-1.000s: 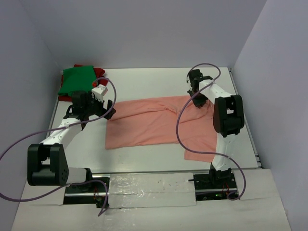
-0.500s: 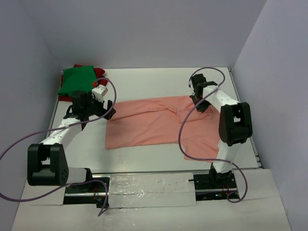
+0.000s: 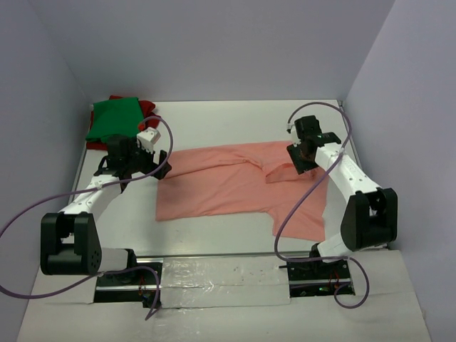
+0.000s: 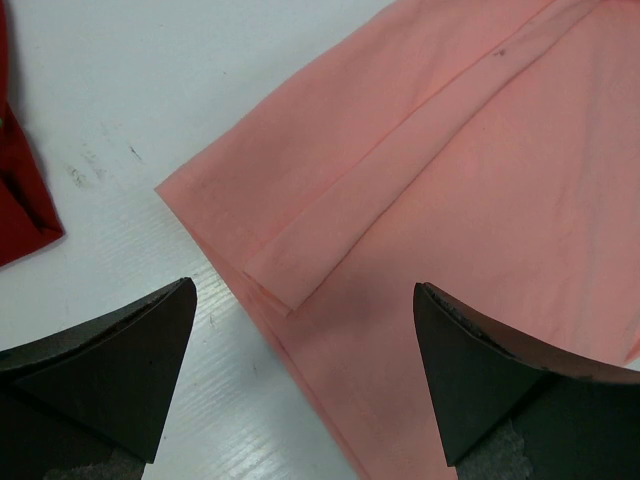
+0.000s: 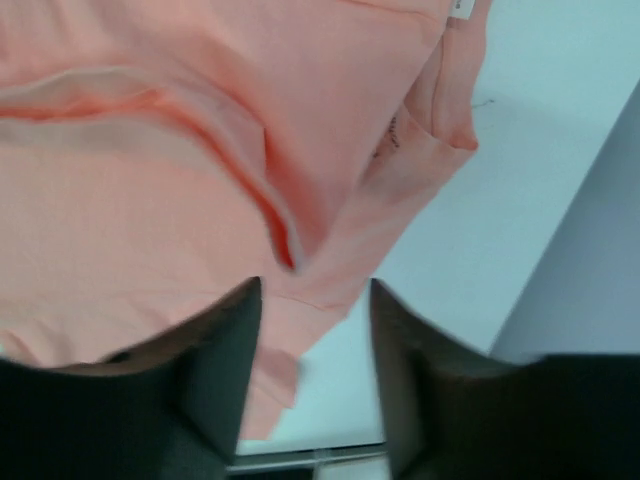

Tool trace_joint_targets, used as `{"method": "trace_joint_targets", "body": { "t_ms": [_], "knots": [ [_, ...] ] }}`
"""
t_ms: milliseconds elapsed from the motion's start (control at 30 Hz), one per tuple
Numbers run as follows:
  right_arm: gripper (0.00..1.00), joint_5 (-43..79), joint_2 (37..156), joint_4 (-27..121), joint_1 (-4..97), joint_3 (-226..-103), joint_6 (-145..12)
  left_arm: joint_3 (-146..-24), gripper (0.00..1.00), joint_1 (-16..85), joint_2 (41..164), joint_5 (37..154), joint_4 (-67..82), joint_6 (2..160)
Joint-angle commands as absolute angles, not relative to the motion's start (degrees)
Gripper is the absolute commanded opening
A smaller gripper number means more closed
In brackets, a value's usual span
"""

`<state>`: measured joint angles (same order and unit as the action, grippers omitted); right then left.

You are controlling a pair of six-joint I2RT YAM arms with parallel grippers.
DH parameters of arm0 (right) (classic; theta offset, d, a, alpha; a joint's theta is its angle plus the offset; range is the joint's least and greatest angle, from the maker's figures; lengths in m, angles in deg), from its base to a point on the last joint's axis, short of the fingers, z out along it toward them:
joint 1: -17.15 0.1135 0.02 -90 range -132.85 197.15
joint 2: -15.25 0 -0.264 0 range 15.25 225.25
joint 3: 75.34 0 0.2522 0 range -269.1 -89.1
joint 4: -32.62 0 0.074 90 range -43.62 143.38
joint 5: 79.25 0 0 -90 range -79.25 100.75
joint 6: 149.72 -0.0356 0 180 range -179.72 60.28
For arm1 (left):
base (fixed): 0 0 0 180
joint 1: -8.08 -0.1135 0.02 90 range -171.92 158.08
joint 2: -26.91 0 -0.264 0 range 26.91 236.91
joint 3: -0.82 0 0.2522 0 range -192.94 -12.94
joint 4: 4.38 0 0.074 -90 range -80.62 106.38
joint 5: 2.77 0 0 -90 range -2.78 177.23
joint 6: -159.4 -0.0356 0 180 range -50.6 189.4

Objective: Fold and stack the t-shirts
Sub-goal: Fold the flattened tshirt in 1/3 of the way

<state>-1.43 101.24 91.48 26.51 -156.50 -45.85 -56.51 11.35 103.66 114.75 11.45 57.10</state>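
The salmon-pink t-shirt (image 3: 228, 182) lies spread across the middle of the table, with a raised crease near its right side. My left gripper (image 3: 155, 162) is open at the shirt's left edge; in the left wrist view (image 4: 304, 288) its fingers straddle the folded corner of the pink shirt (image 4: 430, 190) without touching it. My right gripper (image 3: 302, 158) hovers over the shirt's right part; in the right wrist view (image 5: 315, 285) its jaws stand apart with nothing between them, the pink shirt (image 5: 150, 200) below. The green t-shirt (image 3: 112, 117) lies folded on the dark red t-shirt (image 3: 147, 107) at the far left.
White table (image 3: 221, 121) with grey walls on three sides. The right wall is close to the right arm (image 3: 349, 182). Purple cables loop from both arms. A dark red shirt edge (image 4: 18, 200) shows at the left of the left wrist view.
My right arm has swung to the right and nearer, and its gripper has moved a little the same way over the shirt's right part. The cloth there now shows a crease. The left arm has not moved.
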Motion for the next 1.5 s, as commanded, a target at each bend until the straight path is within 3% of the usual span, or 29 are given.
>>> {"method": "trace_joint_targets", "body": {
  "t_ms": [0, 33, 100, 400, 633, 667, 700, 767, 867, 1167, 1467],
  "knots": [
    [0.59, -0.76, 96.03, 93.66, 26.55, -155.11, -44.34, -57.59, 0.99, 11.07, 102.84, 116.58, 12.28, 56.13],
    [0.75, -0.59, 95.23, 94.36, 26.55, -154.15, -44.16, -57.68, 0.99, 11.07, 102.93, 116.75, 12.37, 56.21],
    [0.80, -0.76, 93.21, 95.33, 26.55, -153.09, -43.72, -58.03, 0.99, 11.07, 103.19, 117.28, 12.81, 56.22],
    [0.81, 2.74, 85.21, 94.73, 26.55, -150.36, -40.91, -59.52, 0.99, 11.07, 105.83, 118.51, 13.51, 56.39],
    [0.79, 7.92, 94.76, 83.04, 26.64, -153.87, -42.23, -59.09, 0.99, 11.07, 106.45, 116.59, 10.97, 57.00],
    [0.69, 8.03, 96.44, 81.81, 26.64, -155.10, -42.49, -59.17, 0.99, 11.07, 106.62, 116.41, 10.79, 57.09],
    [0.52, 7.59, 98.28, 79.62, 26.64, -155.72, -43.19, -59.17, 0.99, 11.07, 106.88, 116.32, 10.62, 57.27],
    [0.00, 9.50, 105.75, 80.56, 26.64, -160.52, -44.25, -59.44, 0.99, 11.07, 107.50, 115.97, 10.44, 57.97],
    [0.00, 10.40, 113.21, 80.66, 26.64, -164.41, -45.65, -58.82, 0.99, 11.07, 106.80, 116.05, 9.91, 58.15],
    [0.00, 10.84, 119.13, 80.12, 26.73, -166.36, -47.24, -57.68, 0.99, 11.07, 105.22, 115.79, 9.91, 57.45],
    [0.00, 12.33, 107.98, 94.08, 27.34, -159.16, -49.43, -58.12, 0.99, 11.07, 106.36, 116.05, 10.09, 57.01]
  ]
}}
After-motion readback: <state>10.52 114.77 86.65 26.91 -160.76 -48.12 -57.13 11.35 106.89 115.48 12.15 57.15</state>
